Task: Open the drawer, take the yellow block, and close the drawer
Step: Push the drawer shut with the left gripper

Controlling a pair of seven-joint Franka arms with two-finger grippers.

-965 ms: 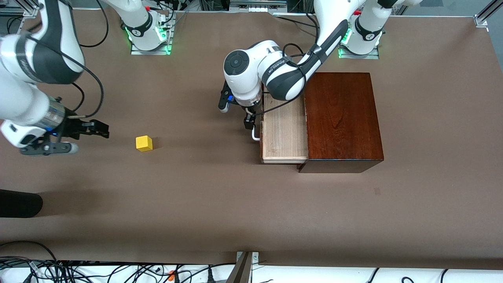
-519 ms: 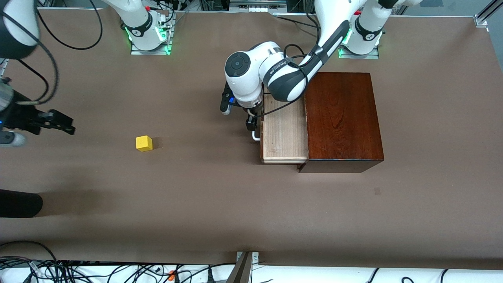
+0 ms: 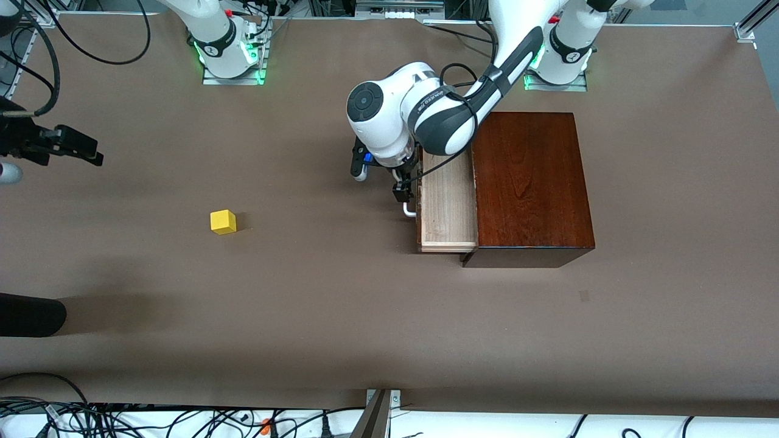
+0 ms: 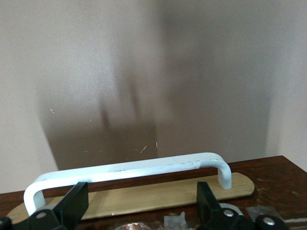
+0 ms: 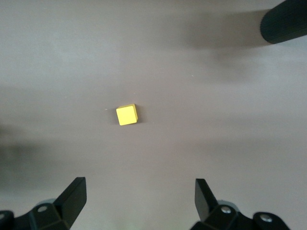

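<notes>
The drawer (image 3: 449,210) stands partly out of the dark mahogany box (image 3: 529,182), its pale wood tray bare inside. My left gripper (image 3: 401,192) is at the drawer's front, by the white bar handle (image 3: 409,210). In the left wrist view the handle (image 4: 129,170) lies just past my open left gripper (image 4: 141,207), which holds nothing. The yellow block (image 3: 223,221) sits on the table toward the right arm's end. My right gripper (image 3: 91,152) is open, empty and raised by that table end. In the right wrist view the block (image 5: 127,115) lies below my right gripper (image 5: 139,197).
A black rounded object (image 3: 30,315) pokes in at the table edge at the right arm's end, nearer the front camera than the block; it also shows in the right wrist view (image 5: 285,21). Cables lie along the near edge (image 3: 182,420).
The drawer has slid part of the way into the box, and my left gripper has moved with its front. My right gripper has risen and drawn away from the block toward the right arm's end.
</notes>
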